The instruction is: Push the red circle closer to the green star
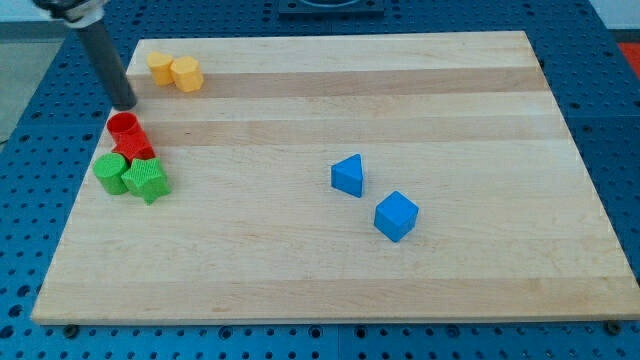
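Tip: my tip [125,104] sits near the board's top-left corner, just above the red circle as the view shows it. I cannot tell whether it touches the circle or stops just short.
Rod: my rod [103,55] is dark and straight, leaning up toward the view's top-left, where it leaves the picture.
Fingers: I have none, only the bare rod end, so nothing is apart, together or clamped on anything.
Red circle: the red circle [124,127] lies at the view's left, directly below my tip.
Second red block: another red block [135,148] lies pressed against the circle's lower right side; its shape is not clear to me.
Green star: the green star [147,180] lies just below the red pair, close to the second red block and perhaps touching it.
Green neighbour: a rounder green block [111,172] sits against the star's left side.
Cluster: the two reds and two greens form one tight bunch near the board's left edge.
Yellow blocks: two yellow blocks [175,71] sit side by side near the view's top, right of my rod.
Blue blocks: a blue triangle [348,175] and a blue cube [396,216] lie near the middle, well apart from the bunch.
Board: the wooden board [400,90] rests on a blue perforated table [615,100].
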